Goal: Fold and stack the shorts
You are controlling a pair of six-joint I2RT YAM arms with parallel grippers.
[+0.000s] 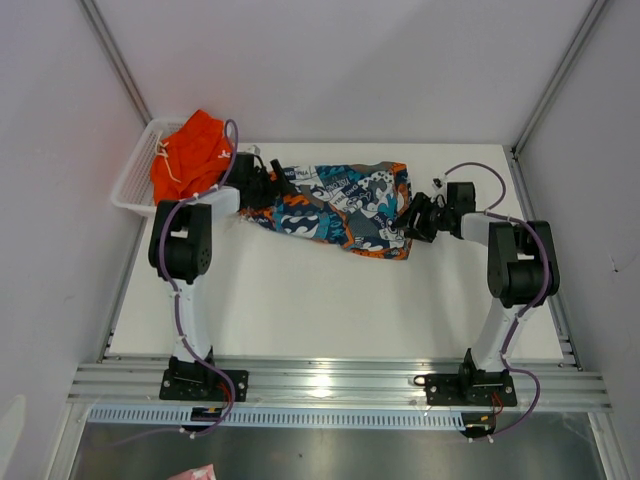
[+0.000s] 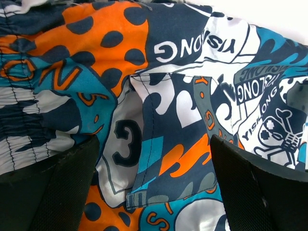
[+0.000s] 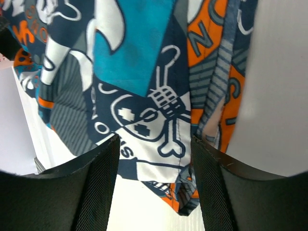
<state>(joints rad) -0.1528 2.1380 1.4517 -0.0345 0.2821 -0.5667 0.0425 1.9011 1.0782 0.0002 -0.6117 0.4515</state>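
Observation:
The printed shorts [image 1: 335,205] lie spread across the back middle of the table, in blue, teal, orange and white. My left gripper [image 1: 263,186] is open over their left end. In the left wrist view the print [image 2: 163,96] fills the frame and lies flat between the open gripper [image 2: 153,144]. My right gripper [image 1: 412,222] is open at their right end. In the right wrist view the gripper [image 3: 155,139] straddles a hem corner of the shorts [image 3: 163,120] without closing on it. The plain orange shorts [image 1: 195,150] lie bunched in the basket, white drawstring showing.
A white mesh basket [image 1: 132,185] stands at the back left against the wall. Grey walls and frame posts enclose the table on three sides. A metal rail [image 1: 330,380] with the arm bases runs along the near edge.

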